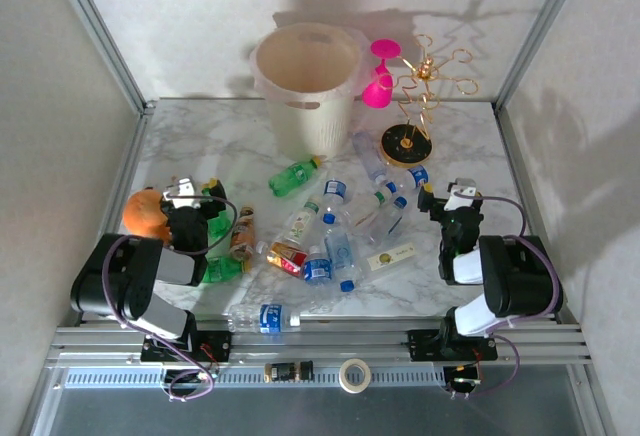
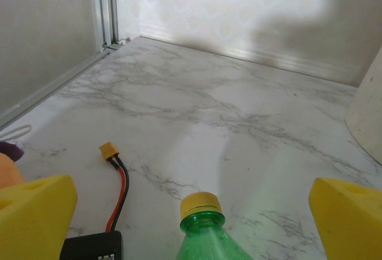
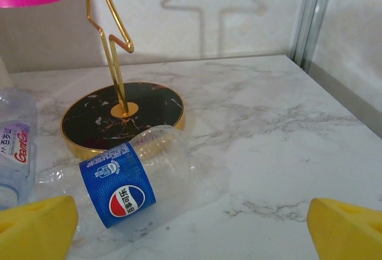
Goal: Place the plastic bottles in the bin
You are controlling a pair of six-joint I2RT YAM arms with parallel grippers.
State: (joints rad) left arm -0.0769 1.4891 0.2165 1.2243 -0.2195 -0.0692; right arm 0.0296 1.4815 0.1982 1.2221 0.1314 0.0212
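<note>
The cream-white bin [image 1: 307,81] stands at the back of the marble table. Several plastic bottles lie scattered mid-table, among them a green one [image 1: 294,177] and clear blue-capped ones [image 1: 340,254]. My left gripper [image 1: 195,194] is open near the left side. A green bottle with a yellow cap [image 2: 203,230] lies between its yellow fingers [image 2: 36,212], untouched. My right gripper [image 1: 445,196] is open too. A clear bottle with a blue label [image 3: 128,182] lies just ahead of it, left of centre, apart from its fingers [image 3: 349,227].
An orange plush toy [image 1: 146,213] sits left of my left gripper. A pink goblet [image 1: 380,76] and a gold wire stand [image 1: 425,96] stand right of the bin. A red-and-black cable [image 2: 113,164] lies on the table. Enclosure walls close in three sides.
</note>
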